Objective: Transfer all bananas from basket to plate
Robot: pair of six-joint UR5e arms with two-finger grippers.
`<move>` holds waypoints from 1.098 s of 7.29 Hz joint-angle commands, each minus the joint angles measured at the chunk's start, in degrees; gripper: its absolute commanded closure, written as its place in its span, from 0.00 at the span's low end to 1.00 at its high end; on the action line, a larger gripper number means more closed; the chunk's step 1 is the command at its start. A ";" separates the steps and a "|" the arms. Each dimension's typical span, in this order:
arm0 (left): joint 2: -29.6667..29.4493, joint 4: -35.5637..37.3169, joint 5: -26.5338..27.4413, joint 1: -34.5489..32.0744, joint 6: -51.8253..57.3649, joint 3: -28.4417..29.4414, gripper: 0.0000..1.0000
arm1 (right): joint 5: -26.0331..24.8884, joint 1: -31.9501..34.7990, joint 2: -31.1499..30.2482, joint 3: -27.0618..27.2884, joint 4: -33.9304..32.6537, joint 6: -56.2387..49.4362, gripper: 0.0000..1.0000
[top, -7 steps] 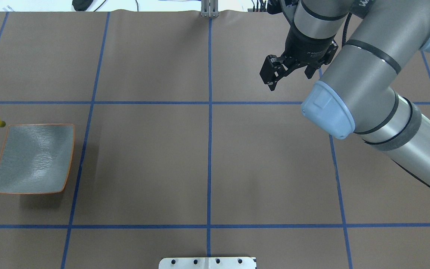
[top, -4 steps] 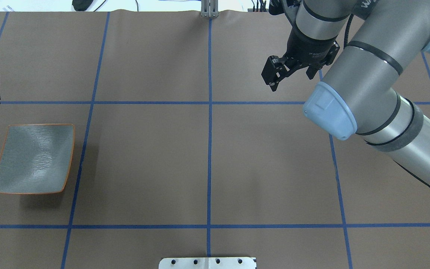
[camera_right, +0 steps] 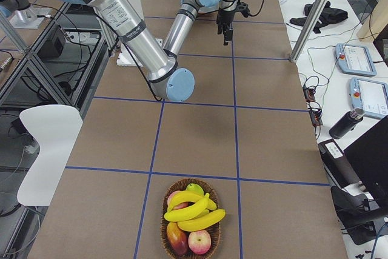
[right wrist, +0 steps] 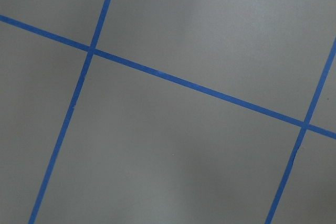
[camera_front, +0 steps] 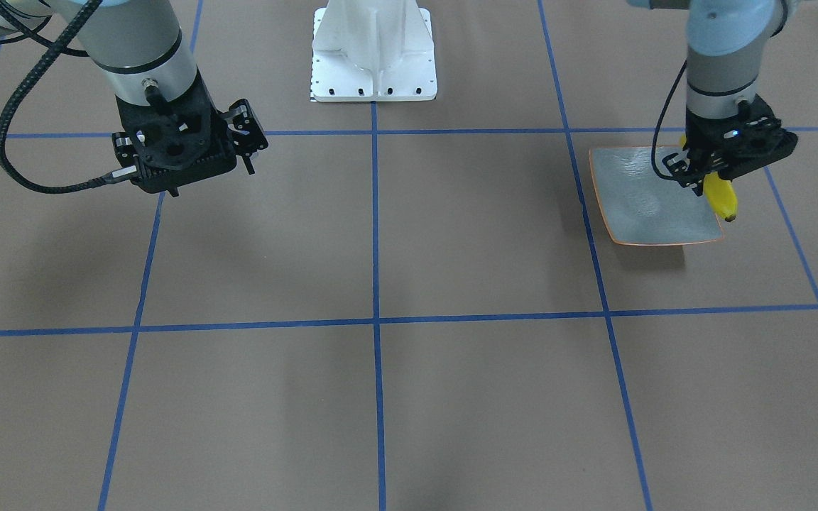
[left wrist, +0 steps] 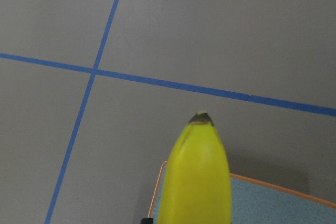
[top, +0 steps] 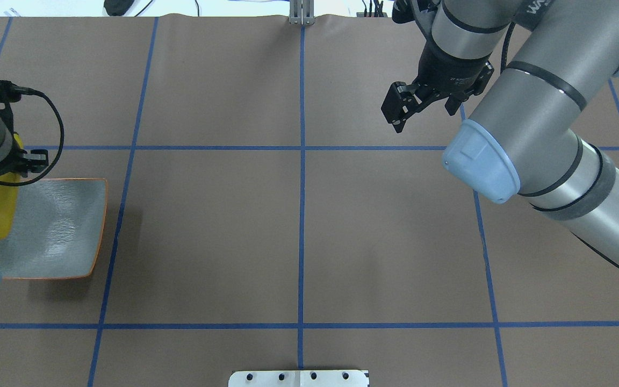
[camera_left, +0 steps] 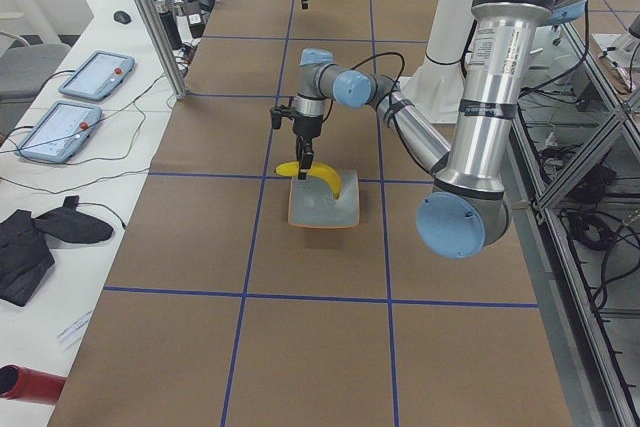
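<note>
The left gripper hangs at the left edge of the overhead frame, its jaws clamped around the middle of a yellow banana. The banana droops from the grip with one end pointing toward the bottom of that frame. It lies over the left edge of the plate, a square grey-green dish with an orange rim. The plate sits in the lower left of the overhead view on the brown table. In the left side view the fruit curves down across the upper part of the plate. Its low end is still well above the glaze rather than resting on it. The left wrist view looks along the banana to its dark tip, with a corner of the plate's rim under it and blue tape lines beyond. The right gripper hovers in the upper right of the overhead frame, jaws apart and holding nothing, well apart from the plate. Its wrist camera shows only bare table and tape. The basket stands at the bottom centre of the right side view, with several more bananas lying on top of other fruit in it.
</note>
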 commanded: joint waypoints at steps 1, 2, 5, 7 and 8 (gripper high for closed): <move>-2.05 5.43 5.25 6.08 0.03 4.59 1.00 | 3.59 1.92 -2.43 0.93 0.11 -0.03 0.01; -3.18 8.58 7.36 9.24 0.11 7.23 1.00 | 6.05 4.11 -3.66 1.63 0.11 -0.20 0.01; -7.83 14.74 9.93 11.91 0.55 13.13 1.00 | 8.62 7.55 -5.87 1.90 0.02 -0.20 0.01; -10.75 18.01 11.16 11.91 1.60 14.45 1.00 | 8.72 7.56 -6.31 1.90 0.11 -0.20 0.01; -10.84 18.02 13.25 11.74 3.35 14.81 1.00 | 8.72 7.56 -6.58 1.90 0.11 -0.20 0.01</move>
